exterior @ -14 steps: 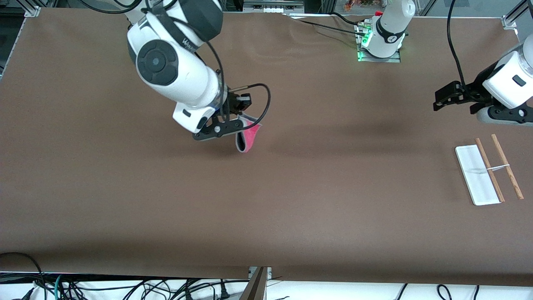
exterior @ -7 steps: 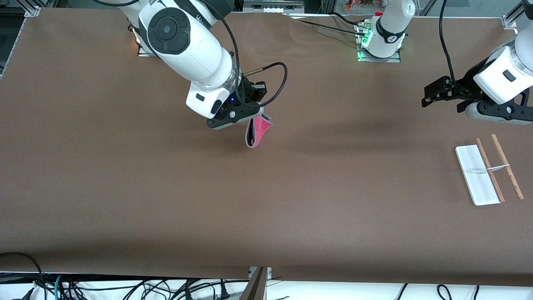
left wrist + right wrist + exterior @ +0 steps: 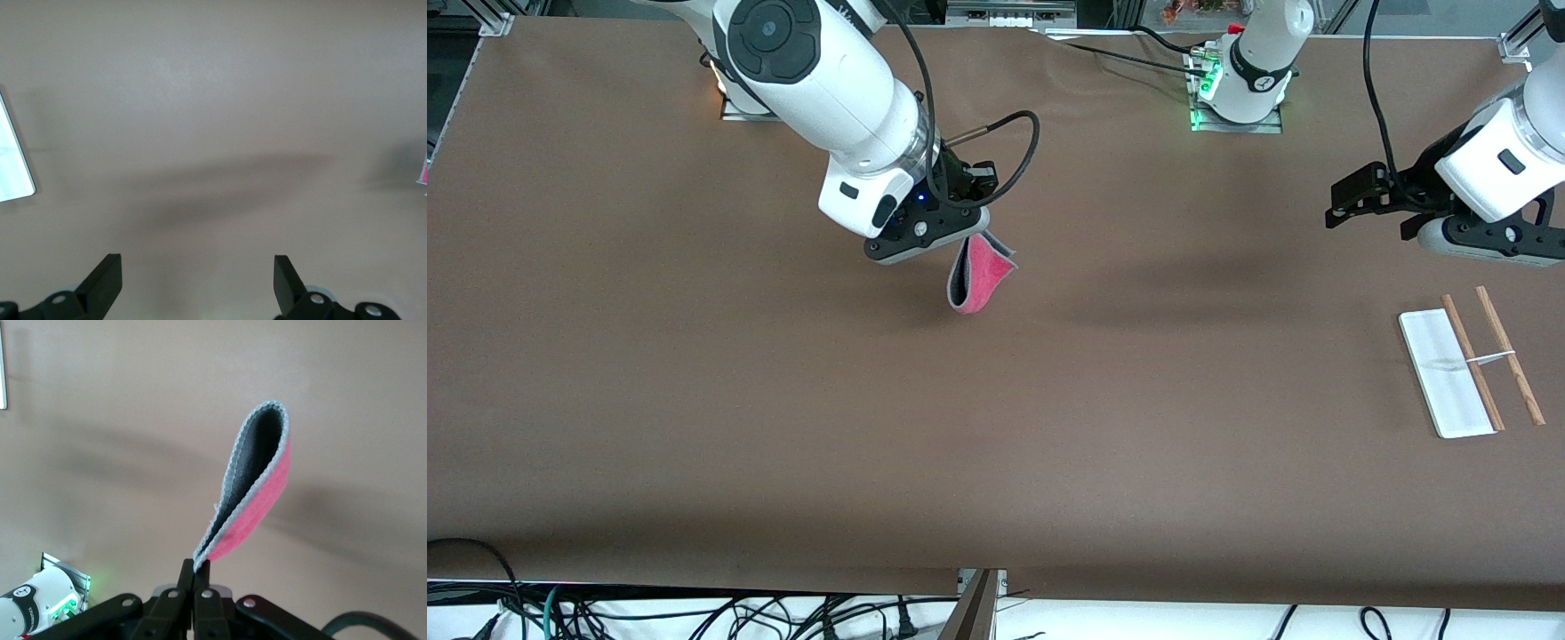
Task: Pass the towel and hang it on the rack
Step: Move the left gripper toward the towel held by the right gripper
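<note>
The pink towel (image 3: 980, 277) with grey trim hangs folded in a loop over the middle of the table. My right gripper (image 3: 971, 238) is shut on its upper edges. In the right wrist view the towel (image 3: 257, 493) curls away from the shut right gripper (image 3: 197, 565), grey side inward. My left gripper (image 3: 1348, 201) is open and holds nothing, in the air near the left arm's end of the table. The left wrist view shows the left gripper (image 3: 197, 267) over bare table. The rack (image 3: 1469, 363) lies flat, nearer to the front camera than the left gripper.
The rack's white base (image 3: 1440, 369) shows at an edge of the left wrist view, the base (image 3: 13, 167). A separate idle arm's base (image 3: 1240, 84) glows green at the table's back edge. Cables (image 3: 694, 613) run below the front edge.
My right gripper has carried the towel toward the left arm's end of the table and swung it round. The left gripper has shifted slightly toward the middle.
</note>
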Robot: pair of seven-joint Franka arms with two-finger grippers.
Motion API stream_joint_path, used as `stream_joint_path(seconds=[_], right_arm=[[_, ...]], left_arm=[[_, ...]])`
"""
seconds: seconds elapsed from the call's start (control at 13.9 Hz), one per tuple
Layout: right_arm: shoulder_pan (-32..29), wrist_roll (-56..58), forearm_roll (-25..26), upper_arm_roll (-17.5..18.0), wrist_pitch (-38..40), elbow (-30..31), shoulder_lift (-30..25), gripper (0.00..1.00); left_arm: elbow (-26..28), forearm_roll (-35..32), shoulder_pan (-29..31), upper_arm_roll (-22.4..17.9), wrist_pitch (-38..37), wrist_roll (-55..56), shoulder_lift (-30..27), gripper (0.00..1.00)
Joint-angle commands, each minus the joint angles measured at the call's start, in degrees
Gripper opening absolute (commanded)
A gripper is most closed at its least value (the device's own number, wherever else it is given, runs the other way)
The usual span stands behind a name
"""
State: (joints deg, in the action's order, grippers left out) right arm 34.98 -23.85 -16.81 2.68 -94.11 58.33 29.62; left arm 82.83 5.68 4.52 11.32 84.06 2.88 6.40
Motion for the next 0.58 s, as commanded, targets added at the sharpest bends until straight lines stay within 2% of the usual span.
stream_joint_path(seconds=[0.0, 0.29, 0.5], right_arm=[[0.6, -0.8, -0.8, -0.4, -1.3, 0.2, -0.6, 0.0], [1.0, -0.9, -0.8, -0.5, -1.3, 0.2, -0.7, 0.0], [1.1, -0.9, -0.8, -0.4, -1.3, 0.2, -0.7, 0.0]], left_arm=[[0.0, 0.7, -0.9, -0.2, -2.0, -1.0, 1.6, 1.0], [5.8, 0.6, -1.6, -0.2, -0.4, -1.3, 3.2, 1.0], [7.0, 0.6, -3.6, 0.1, -0.2, -1.4, 2.8, 1.0]])
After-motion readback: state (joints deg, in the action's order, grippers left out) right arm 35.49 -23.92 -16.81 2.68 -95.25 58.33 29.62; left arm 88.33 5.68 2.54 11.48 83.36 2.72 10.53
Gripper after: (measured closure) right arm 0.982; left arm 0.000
